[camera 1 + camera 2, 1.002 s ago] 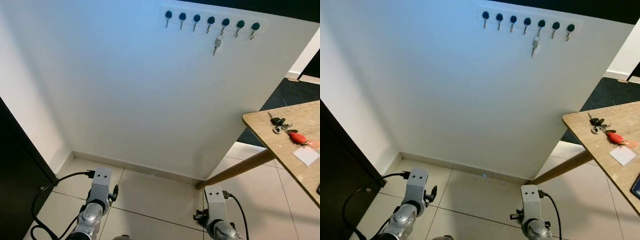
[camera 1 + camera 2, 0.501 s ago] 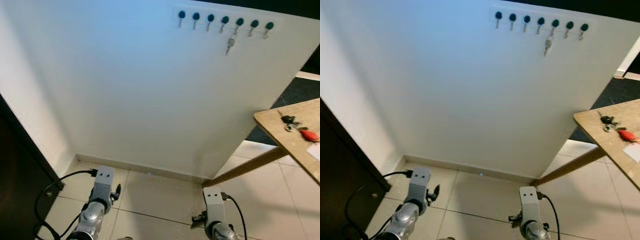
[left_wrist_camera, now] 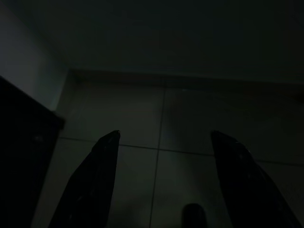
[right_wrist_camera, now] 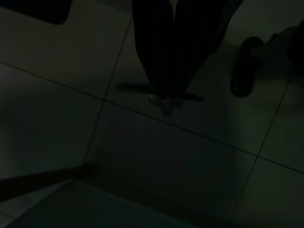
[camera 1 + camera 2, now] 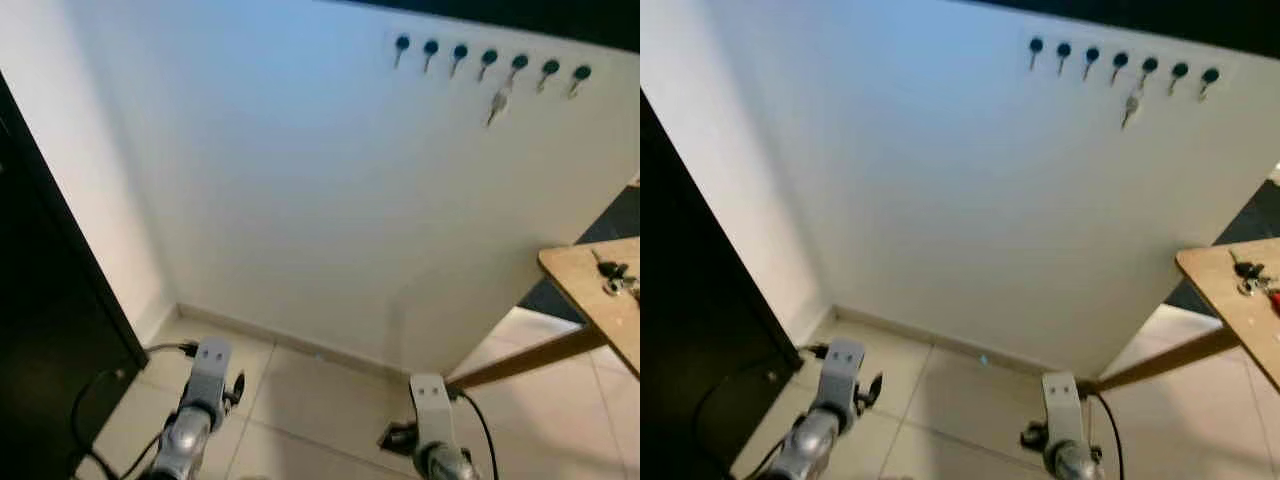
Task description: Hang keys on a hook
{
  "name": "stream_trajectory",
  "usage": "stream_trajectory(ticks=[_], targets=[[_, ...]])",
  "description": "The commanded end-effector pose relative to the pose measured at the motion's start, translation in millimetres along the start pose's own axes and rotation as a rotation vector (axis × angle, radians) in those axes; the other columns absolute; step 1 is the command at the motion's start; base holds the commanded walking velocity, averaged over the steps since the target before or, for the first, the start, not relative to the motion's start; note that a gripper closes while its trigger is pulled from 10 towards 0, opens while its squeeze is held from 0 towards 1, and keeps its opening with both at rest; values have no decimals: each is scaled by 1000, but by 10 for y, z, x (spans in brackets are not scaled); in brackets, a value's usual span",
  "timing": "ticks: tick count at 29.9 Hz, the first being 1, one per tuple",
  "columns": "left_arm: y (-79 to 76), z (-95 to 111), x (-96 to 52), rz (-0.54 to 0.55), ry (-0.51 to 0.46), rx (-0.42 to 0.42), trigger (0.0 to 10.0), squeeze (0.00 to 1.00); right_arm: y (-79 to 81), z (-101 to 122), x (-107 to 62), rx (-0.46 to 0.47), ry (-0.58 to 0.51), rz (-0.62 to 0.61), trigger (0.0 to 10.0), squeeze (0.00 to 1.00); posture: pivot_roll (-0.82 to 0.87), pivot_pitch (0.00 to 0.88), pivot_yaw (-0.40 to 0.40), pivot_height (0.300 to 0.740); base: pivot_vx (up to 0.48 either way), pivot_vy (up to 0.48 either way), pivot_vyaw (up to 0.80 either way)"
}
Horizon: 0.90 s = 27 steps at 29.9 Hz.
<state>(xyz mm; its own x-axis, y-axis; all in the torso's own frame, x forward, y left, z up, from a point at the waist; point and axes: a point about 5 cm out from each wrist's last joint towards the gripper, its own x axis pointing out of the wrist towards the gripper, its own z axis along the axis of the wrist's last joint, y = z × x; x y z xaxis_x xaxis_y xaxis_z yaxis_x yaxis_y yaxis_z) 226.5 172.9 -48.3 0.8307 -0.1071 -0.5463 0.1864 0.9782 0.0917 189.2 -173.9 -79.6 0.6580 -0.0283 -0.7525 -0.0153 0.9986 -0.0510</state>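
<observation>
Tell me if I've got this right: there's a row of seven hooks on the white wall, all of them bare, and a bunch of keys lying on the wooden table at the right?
Not quite. One hook in the row of hooks is not bare: a key hangs from the fifth hook counting from the left, as the left eye view shows. The rest holds: seven hooks on the white wall, and a bunch of keys on the wooden table at the right.

A row of hooks (image 5: 489,58) sits high on the wall (image 5: 300,200), up to the right. One key (image 5: 494,105) hangs from a hook in that row. A counter (image 5: 590,300) stands at the right, with keys (image 5: 612,277) lying on it. A door (image 5: 50,320) is on the left. The floor (image 5: 320,400) lies below the wall.
</observation>
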Motion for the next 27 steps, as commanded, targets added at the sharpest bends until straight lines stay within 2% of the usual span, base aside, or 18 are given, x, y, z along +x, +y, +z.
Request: stream_trajectory(ticks=[1,15,19,21,23,27], targets=[[-17,0,2,-8,0,1,10000,0,-14,-9,-3,4,1,-6,10000,0,86,0,-62,740,0,0,0],[-43,12,11,-8,-2,10,10000,0,-12,2,1,7,1,-7,10000,0,86,15,-64,740,0,0,0],[-59,23,13,-23,-11,38,10000,0,-7,3,1,7,1,-6,10000,0,86,15,-64,740,0,0,0],[-69,26,17,-26,-7,70,10000,0,-7,8,2,8,0,-7,10000,0,84,17,-62,740,0,-457,0],[-61,21,19,-12,0,67,10000,0,-8,11,3,9,-1,-8,10000,0,82,17,-61,740,0,-480,0],[-23,23,22,16,5,24,10000,0,-11,11,3,11,0,-10,10000,0,84,20,-63,740,0,0,0]])
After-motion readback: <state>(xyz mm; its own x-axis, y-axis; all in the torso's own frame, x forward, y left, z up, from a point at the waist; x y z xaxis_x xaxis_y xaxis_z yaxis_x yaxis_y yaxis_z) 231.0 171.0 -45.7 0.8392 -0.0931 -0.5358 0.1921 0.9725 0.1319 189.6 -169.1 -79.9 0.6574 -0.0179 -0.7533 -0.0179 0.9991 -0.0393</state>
